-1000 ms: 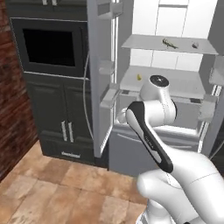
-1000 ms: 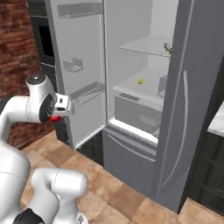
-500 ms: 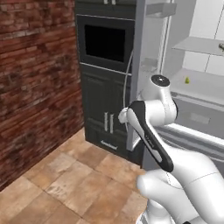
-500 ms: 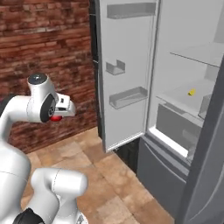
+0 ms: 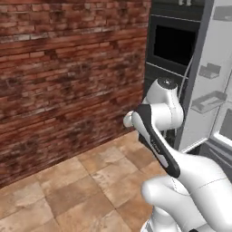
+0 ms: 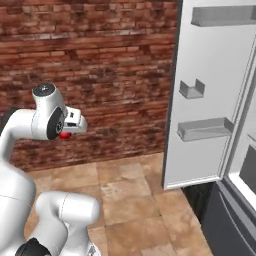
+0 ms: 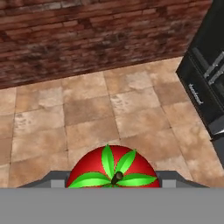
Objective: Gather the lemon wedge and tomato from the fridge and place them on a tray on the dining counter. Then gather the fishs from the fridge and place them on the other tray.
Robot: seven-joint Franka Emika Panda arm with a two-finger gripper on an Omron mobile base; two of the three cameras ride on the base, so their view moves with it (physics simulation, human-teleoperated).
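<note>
My gripper (image 7: 112, 180) is shut on the tomato (image 7: 112, 168), a glossy red ball with a green leafy top that sits between the fingers at the bottom of the hand view. From the right base view the tomato (image 6: 65, 134) peeks out red under the gripper (image 6: 71, 129), held at chest height over the floor. In the left base view the gripper (image 5: 128, 120) points toward the brick wall. The fridge (image 6: 210, 95) stands at the right with its door swung open, door shelves showing. The lemon wedge, the fishs, the trays and the dining counter are out of view.
A red brick wall (image 5: 68, 72) runs across ahead. A black built-in oven and dark cabinets (image 5: 174, 45) stand beside the open fridge door (image 5: 210, 77). Tan floor tiles (image 7: 109, 109) lie below the hand, with a dark cabinet front (image 7: 205, 87) at the right.
The whole picture has swung from the fridge's inside toward the brick wall, so the base has turned. The arm keeps the same pose with the tomato still in the gripper.
</note>
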